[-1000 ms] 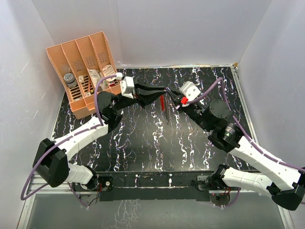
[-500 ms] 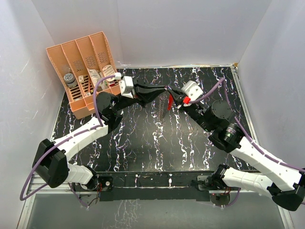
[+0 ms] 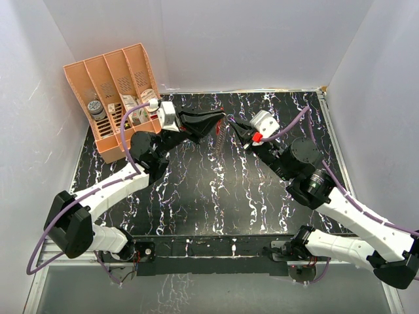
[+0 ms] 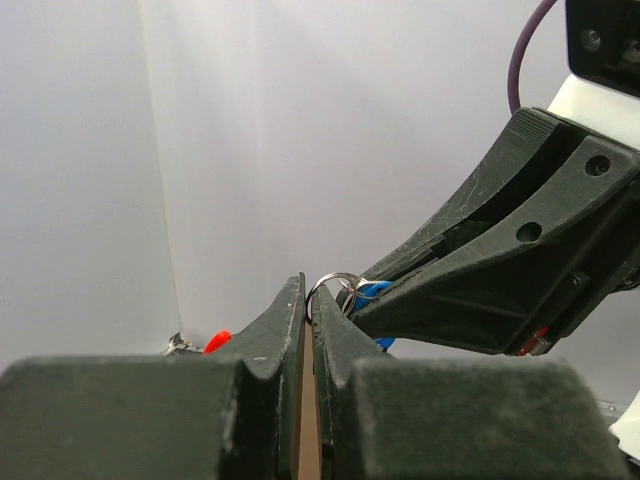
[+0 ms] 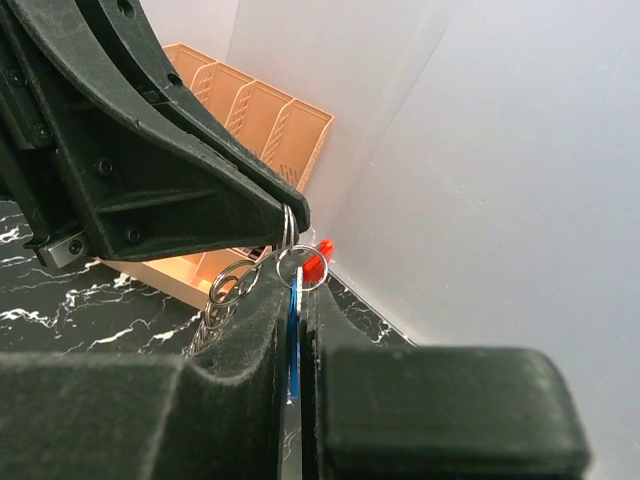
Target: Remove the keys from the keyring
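Observation:
My left gripper (image 3: 219,120) and right gripper (image 3: 233,124) meet tip to tip above the back of the table. In the left wrist view the left gripper (image 4: 308,290) is shut on the keyring's silvery ring (image 4: 330,285). The right wrist view shows the right gripper (image 5: 296,290) shut on a blue-headed key (image 5: 295,335) that hangs on a small ring (image 5: 297,268). A silvery chain (image 5: 215,310) hangs from the rings and also shows in the top view (image 3: 219,140). A bit of the red fob (image 5: 318,262) peeks out behind the ring; the rest is hidden.
An orange divided organizer (image 3: 111,85) holding small items stands at the back left, close behind the left arm. White walls enclose the black marbled table (image 3: 209,190) on three sides. Purple cables loop over both arms.
The left gripper has swung up and back with the ring. The red fob that hung between the grippers still shows in part in the top view; the chain hangs beside it now. The right gripper barely moved.

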